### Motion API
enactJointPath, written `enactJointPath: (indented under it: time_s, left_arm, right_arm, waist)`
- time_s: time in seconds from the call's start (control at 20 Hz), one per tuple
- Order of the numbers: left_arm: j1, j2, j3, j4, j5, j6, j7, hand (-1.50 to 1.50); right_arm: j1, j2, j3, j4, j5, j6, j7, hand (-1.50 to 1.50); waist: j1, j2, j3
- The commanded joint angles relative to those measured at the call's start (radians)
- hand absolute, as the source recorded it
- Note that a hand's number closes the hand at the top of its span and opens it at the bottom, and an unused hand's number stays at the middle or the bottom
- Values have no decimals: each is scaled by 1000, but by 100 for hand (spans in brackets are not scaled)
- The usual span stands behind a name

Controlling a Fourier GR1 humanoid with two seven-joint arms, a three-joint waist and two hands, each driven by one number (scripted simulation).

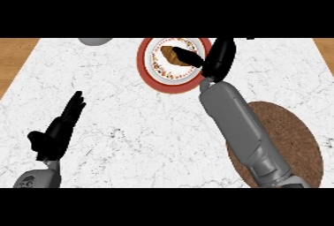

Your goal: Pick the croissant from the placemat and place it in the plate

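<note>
Going L to R: your left hand (60, 128) is just parked over the worktop (130, 110), fingers straight, holding nothing, not part of the job rn. Croissant (172, 55) is already over the plate (171, 64), looks like it's in the bowl of it, w/ your right hand (215, 57) reaching in from the right and a finger on it. Can't tell if it's actually let go tbh. Placemat (294, 137) at far right has nothing on it, so imo what's left is release + pull back.
</note>
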Motion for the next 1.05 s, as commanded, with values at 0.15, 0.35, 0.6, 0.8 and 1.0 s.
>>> enactJointPath:
  time_s: [0.15,0.35,0.6,0.8,1.0]
  left_arm:
    - [-47,13,39,-10,23,15,82,0]
    - [59,-27,-8,-15,-18,11,-8,0]
    - [19,10,27,-45,-3,-4,54,0]
    - [41,-2,45,-23,-7,-2,10,0]
    - [-5,-6,54,86,-23,-20,-61,0]
  right_arm:
    - [293,-40,-70,-228,-262,169,-394,-150]
    - [375,-84,-113,-228,-322,295,-530,-150]
    - [430,-148,-164,-176,-365,426,-642,-150]
    - [422,-172,-215,-86,-385,482,-728,-150]
    - [376,-165,-268,-12,-402,471,-807,-150]
  waist:
    - [-39,-10,0]
    - [-38,-13,-2]
    - [-39,-14,-3]
    - [-38,-14,-3]
    - [-38,-13,-3]
